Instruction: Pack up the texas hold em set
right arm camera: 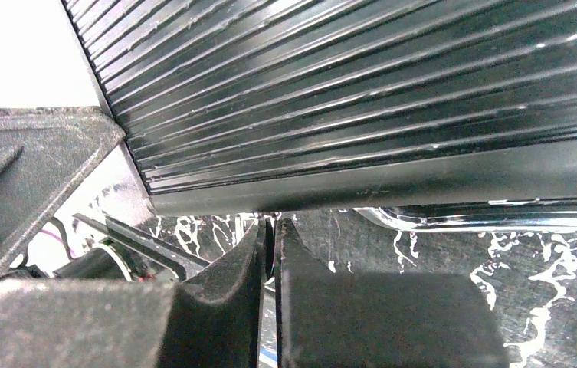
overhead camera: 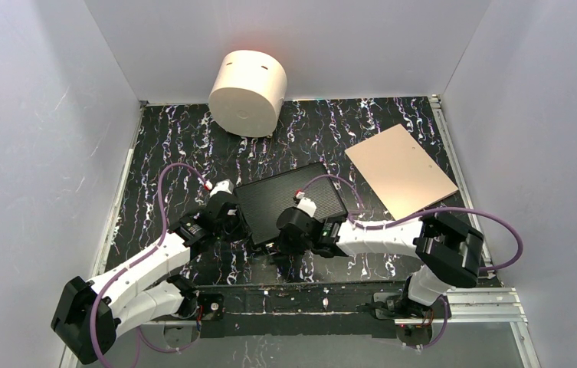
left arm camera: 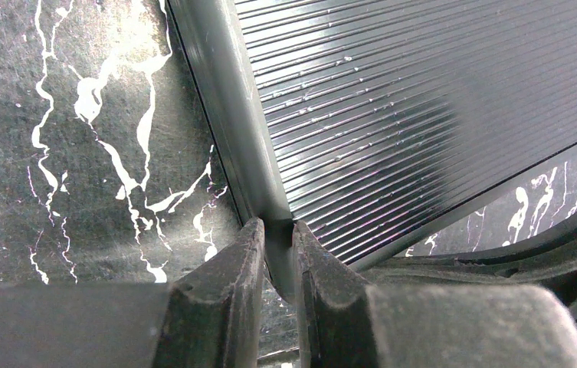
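1. The black ribbed briefcase (overhead camera: 291,201) lies flat and shut in the middle of the marbled table (overhead camera: 170,146), turned at an angle to the arms. No chips, cards, dice or button show anywhere, so the contents are judged to be inside already.

2. The left gripper (left arm camera: 279,230) is at the case's near left corner. Its wrist view shows the two fingers clenched on the smooth grey rim where it rounds the corner, with the rim filling the narrow gap between them.

3. The right gripper (right arm camera: 270,230) is at the case's near long edge, fingertips just under the rim. The fingers are pressed almost together with only a dark sliver between them. Whether they nip anything thin cannot be told. A chrome fitting (right arm camera: 499,218), either a latch or the handle, shows to one side of the tips and apart from them.

4. The step in hand looks like the last one: securing the closed case, with the left arm steadying it by the corner.

5. The next move likely calls for the right fingers to shift sideways to the chrome fitting and press it home, while the left grip keeps the case from sliding.

6. Farther out, the cream cylinder (overhead camera: 247,93) stands at the back wall and the tan board (overhead camera: 401,170) lies to the right, both well apart from the case.
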`<state>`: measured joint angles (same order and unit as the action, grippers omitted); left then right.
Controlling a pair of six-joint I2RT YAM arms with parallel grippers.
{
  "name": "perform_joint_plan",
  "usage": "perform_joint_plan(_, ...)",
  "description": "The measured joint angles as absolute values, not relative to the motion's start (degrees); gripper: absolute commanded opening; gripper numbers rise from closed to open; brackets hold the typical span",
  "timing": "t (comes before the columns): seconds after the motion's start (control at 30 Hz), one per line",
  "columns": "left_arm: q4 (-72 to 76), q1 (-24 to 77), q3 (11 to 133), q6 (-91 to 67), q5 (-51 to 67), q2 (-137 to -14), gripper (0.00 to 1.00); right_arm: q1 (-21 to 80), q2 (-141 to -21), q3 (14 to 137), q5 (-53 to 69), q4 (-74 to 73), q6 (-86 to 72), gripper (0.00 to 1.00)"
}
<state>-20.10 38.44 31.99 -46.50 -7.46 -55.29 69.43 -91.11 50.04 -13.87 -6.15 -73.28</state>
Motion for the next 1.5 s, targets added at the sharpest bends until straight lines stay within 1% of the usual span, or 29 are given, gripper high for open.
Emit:
perform_joint_plan(0.13,-20.12,38.44,31.99,-46.28,-7.46,-55.29,0.15,69.76,-91.31,49.52,-14.09,-4.62,-69.80,0.14)
perform_joint_plan(0.2,-20.12,38.44,31.99,-46.15,-7.46,-55.29,0.15,69.93,-91.48,48.69,-14.37,-3.01,-68.05,0.16)
perform_joint_plan(0.37,-20.25,38.46,32.16,-45.78,-7.46,-55.35,0.15,70.96,-91.44,46.22,-16.45,1.85,-63.99,0.26)
perform_joint_plan(0.47,-20.45,38.44,32.42,-45.43,-7.46,-55.57,0.16,71.68,-91.55,44.38,-18.06,5.45,-61.23,0.34)
perform_joint_plan(0.73,-21.61,38.46,33.82,-43.99,-7.46,-56.97,0.17,72.47,-90.78,44.10,-20.95,6.02,-54.00,0.44)
perform_joint_plan(0.93,-22.06,38.46,34.35,-43.03,-7.49,-57.28,0.17,72.77,-84.75,44.31,-25.58,3.68,-53.65,0.50)
perform_joint_plan(1.03,-22.13,38.46,34.41,-42.87,-7.49,-57.34,0.17,72.82,-82.04,44.31,-27.46,3.20,-53.93,0.50)
perform_joint_plan(1.13,-22.26,38.46,34.59,-42.74,-7.49,-57.58,0.17,72.75,-80.47,44.31,-27.99,3.03,-54.26,0.48)
perform_joint_plan(1.4,-22.31,38.46,34.65,-42.68,-7.46,-57.71,0.18,72.86,-83.48,44.69,-25.08,1.78,-56.64,0.42)
perform_joint_plan(1.5,-22.31,38.46,34.65,-42.92,-7.46,-57.78,0.18,72.88,-85.47,44.80,-24.80,0.36,-57.93,0.31)
